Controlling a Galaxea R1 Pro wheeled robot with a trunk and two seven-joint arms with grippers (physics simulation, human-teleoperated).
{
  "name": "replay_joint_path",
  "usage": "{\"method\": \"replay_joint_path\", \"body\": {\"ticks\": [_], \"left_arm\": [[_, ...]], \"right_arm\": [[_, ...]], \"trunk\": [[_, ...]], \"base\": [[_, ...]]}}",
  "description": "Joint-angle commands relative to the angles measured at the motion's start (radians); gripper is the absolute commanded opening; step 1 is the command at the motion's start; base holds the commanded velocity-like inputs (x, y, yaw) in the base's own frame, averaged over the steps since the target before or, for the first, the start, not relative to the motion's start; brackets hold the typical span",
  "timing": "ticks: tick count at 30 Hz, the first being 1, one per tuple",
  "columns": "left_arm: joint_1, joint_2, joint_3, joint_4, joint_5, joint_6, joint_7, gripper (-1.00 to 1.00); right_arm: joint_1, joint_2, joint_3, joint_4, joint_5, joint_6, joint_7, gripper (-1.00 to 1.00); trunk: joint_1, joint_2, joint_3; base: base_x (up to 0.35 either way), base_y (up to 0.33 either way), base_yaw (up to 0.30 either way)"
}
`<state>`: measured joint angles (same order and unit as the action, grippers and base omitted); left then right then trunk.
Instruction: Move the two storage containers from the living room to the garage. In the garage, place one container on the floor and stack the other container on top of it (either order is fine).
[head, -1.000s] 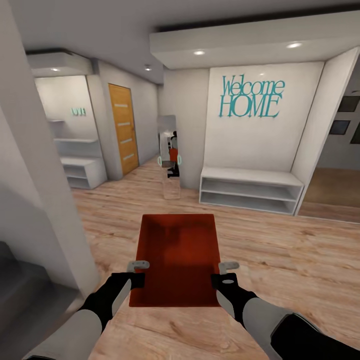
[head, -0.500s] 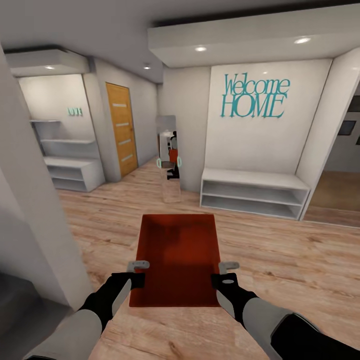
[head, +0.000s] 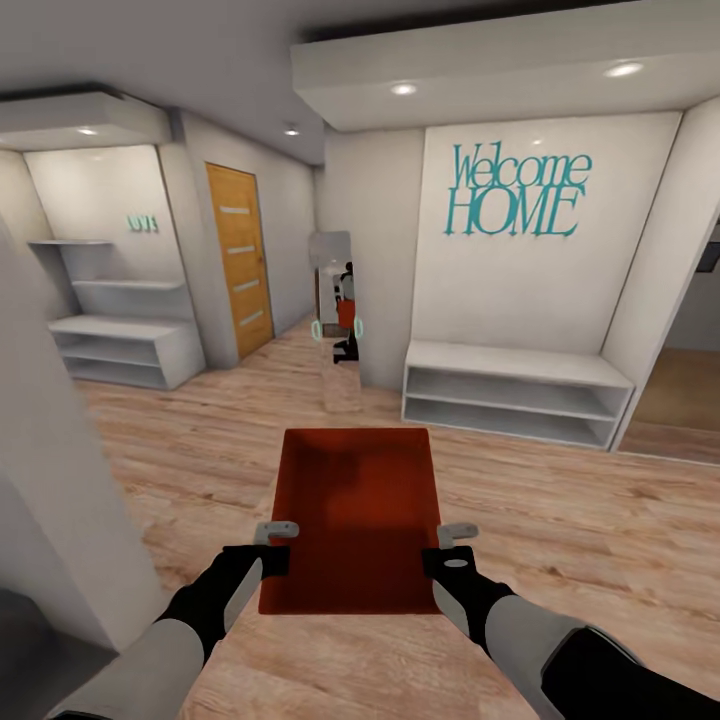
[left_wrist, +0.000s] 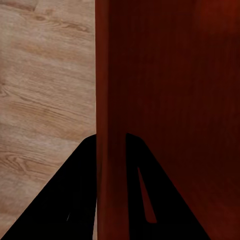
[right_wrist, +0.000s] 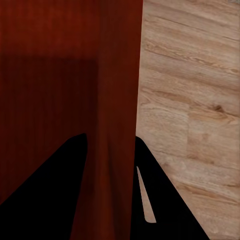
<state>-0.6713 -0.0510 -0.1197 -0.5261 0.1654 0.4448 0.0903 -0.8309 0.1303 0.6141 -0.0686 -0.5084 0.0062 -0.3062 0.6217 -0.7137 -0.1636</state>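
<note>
Red-orange storage container (head: 355, 515), rectangular, open top, low plain walls, flat bottom, carried level above the light wood plank floor (head: 560, 520). Left gripper (head: 275, 545) clamps its left wall, right gripper (head: 447, 549) its right wall, one finger each side.

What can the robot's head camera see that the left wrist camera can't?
Head view alone: the orange door, the Welcome HOME sign, a white bench shelf, a mirror, and the right tool clamped on the container's other side. Left wrist view alone: a close look at the wall pinched between the left tool's fingers. Both share the red storage container and wood floor.
</note>
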Motion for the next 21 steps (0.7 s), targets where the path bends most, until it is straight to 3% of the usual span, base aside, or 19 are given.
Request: {"method": "replay_joint_path", "body": {"ticks": [1, 21], "left_arm": [[-0.001, -0.007, 0.003, -0.011, -0.024, -0.029, 0.013, -1.00], [-0.001, -0.007, 0.003, -0.011, -0.024, -0.029, 0.014, -1.00]], "right_arm": [[-0.001, 0.001, 0.007, 0.004, -0.025, -0.002, -0.088, -1.00], [-0.001, 0.001, 0.007, 0.004, -0.025, -0.002, -0.088, -1.00]], "trunk": [[0.001, -0.001, -0.002], [0.001, -0.001, -0.002]], "base": [[0.322, 0.000, 0.000], [0.322, 0.000, 0.000]]}}
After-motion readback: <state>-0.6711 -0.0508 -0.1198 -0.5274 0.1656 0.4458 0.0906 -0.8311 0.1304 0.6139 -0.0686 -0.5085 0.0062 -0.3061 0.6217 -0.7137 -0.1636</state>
